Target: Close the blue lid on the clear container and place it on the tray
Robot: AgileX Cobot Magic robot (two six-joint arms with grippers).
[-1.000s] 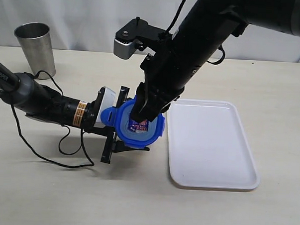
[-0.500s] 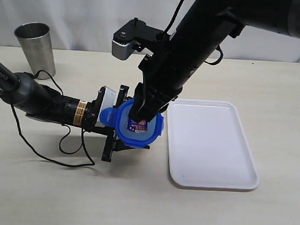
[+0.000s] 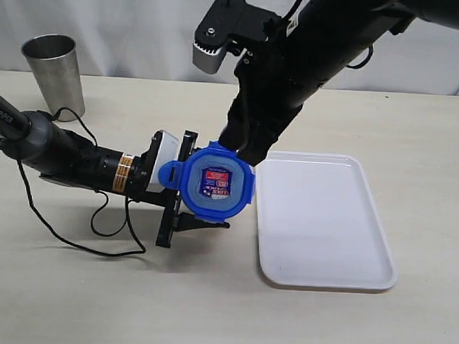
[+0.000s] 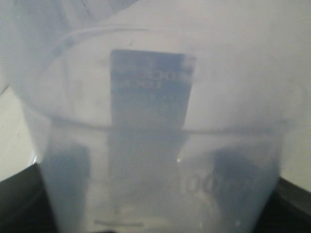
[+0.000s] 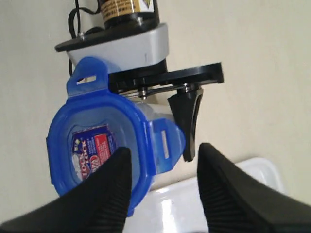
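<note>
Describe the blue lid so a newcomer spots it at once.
Find the white tray at the right of the table. Just past its left edge, the blue lid caps the clear container. Only it is bright blue, with a red-and-white sticker on top.

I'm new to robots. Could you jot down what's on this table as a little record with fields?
blue lid: on top of the clear container, one flap sticking out sideways
left gripper: shut on the clear container, beside the tray
right gripper: open, just above the blue lid
tray: white, nothing on it
steel cup: upright at the table's back
</note>
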